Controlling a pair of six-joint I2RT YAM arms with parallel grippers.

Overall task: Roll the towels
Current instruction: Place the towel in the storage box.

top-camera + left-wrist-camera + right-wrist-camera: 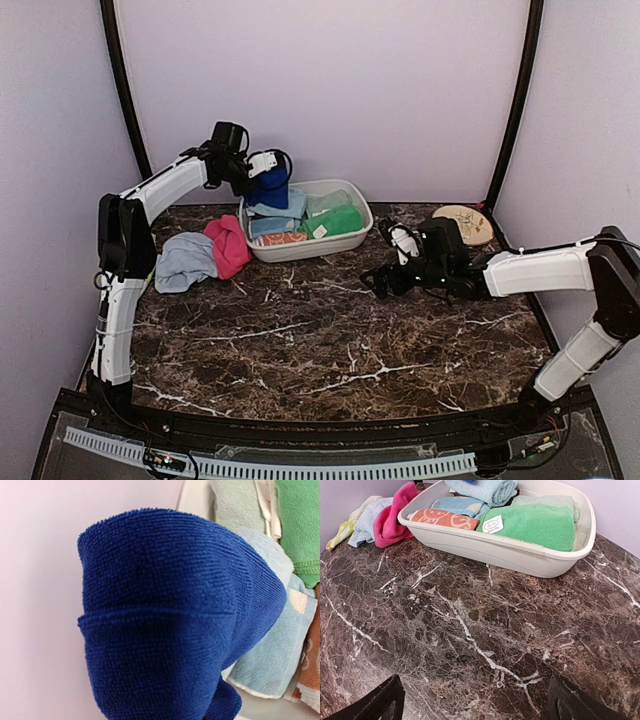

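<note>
While the left gripper (264, 170) hangs over the far left corner of the white oval tub (300, 250), it is clamped on one royal blue towel (272, 190), which dangles just above the tub's contents.

At the far left of the marble table (330, 350) lies a loose heap beside the tub. The top view shows two cloths in it, a grey-blue towel (185, 260) and a pink towel (230, 245), touching each other. The right wrist view adds a third, a pale yellowish cloth (340, 532) at the heap's outer edge.

Five towels can be counted in the one tub:
- a pale blue towel (487, 490) on top at the back
- a second light blue towel (455, 504)
- an orange patterned towel (440, 519) at the front left
- a green towel (535, 527) bearing a white label
- a pale green towel (547, 500) behind the green one

Right of the tub, the right gripper (475, 685) hovers low over bare marble with its two fingers spread wide and nothing between them. One round tan plate (470, 222) sits at the far right.

In the left wrist view the royal blue towel fills most of the frame and hides that gripper's fingers. The tub's towels overlap, so more may lie beneath them. The yellowish cloth lies just inside the frame edge, and the right arm covers the near left part of the plate.
</note>
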